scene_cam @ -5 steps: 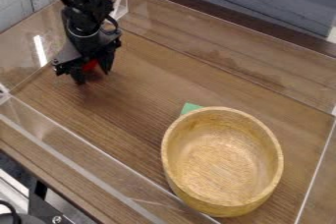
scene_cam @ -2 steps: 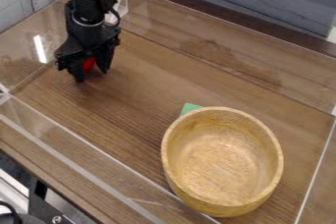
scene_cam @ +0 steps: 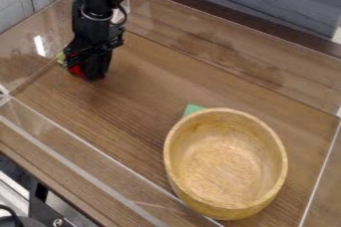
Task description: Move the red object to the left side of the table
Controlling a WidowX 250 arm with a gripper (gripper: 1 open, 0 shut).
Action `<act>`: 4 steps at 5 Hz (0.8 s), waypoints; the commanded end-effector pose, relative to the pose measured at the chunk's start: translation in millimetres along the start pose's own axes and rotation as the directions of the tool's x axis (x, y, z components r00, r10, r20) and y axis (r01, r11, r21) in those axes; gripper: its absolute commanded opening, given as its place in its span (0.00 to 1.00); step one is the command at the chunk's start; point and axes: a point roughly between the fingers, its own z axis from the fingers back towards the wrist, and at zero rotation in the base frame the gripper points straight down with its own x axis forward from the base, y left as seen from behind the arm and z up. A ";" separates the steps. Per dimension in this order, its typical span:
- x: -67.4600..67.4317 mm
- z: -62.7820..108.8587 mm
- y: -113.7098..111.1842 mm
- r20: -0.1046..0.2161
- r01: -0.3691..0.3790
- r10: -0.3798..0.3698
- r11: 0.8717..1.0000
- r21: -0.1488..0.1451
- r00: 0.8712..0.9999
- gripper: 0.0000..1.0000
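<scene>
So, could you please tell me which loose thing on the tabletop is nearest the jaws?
The small red toy fruit, right at the jaws; the round wooden bowl and the green piece beside it both lie well away.

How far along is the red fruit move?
Looks nearly done: the red fruit is near the picture's left-hand wall. In hand: the claw is shut and down right at the fruit; whether it grips it, I can't tell. Left, probably: let go if gripping, then back the claw off.

The scene is evenly and moderately lit, with soft shadows inside the wooden bowl (scene_cam: 225, 164) and fine detail slightly blurred.
</scene>
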 end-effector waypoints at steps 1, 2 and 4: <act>4.8 7.7 -9.1 -0.036 -0.062 0.062 0.998 -0.003 0.997 0.00; 5.2 6.5 -10.0 -0.085 -0.120 0.121 0.993 0.021 0.989 0.00; 11.1 24.6 -12.8 -0.138 0.041 -0.040 0.999 0.001 0.990 1.00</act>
